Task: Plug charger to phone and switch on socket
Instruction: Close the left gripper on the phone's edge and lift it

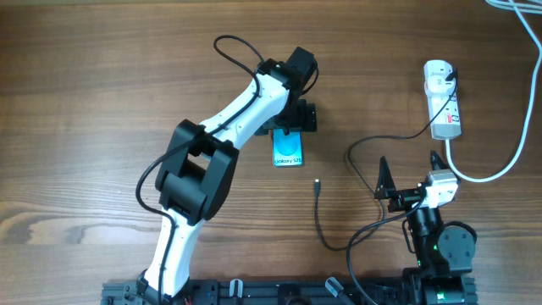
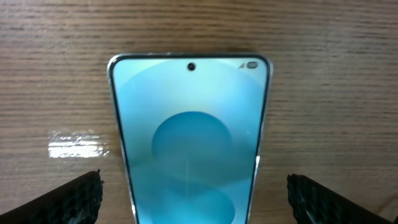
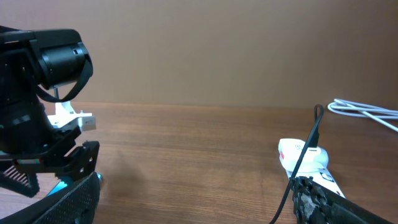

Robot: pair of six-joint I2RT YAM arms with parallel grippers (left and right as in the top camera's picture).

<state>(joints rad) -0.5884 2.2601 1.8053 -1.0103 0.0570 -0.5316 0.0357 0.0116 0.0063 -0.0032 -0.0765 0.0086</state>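
Observation:
The phone (image 1: 288, 152) lies flat on the wooden table with its teal screen up, and it fills the middle of the left wrist view (image 2: 189, 130). My left gripper (image 1: 292, 127) (image 2: 194, 183) hangs open just above the phone's far end, one finger on each side and neither touching it. The charger, a thin black cable (image 1: 356, 148), loops across the table; its connector tip (image 1: 317, 181) lies loose to the right of the phone. The white socket (image 1: 444, 100) (image 3: 301, 155) lies at the far right. My right gripper (image 1: 411, 168) (image 3: 186, 193) is open and empty, nearer than the socket.
A thick white cord (image 1: 500, 165) (image 3: 367, 111) runs from the socket off the top right edge. The left arm (image 1: 229, 127) (image 3: 37, 93) reaches diagonally over the table's middle. The black cable (image 3: 308, 146) rises past my right gripper's right finger.

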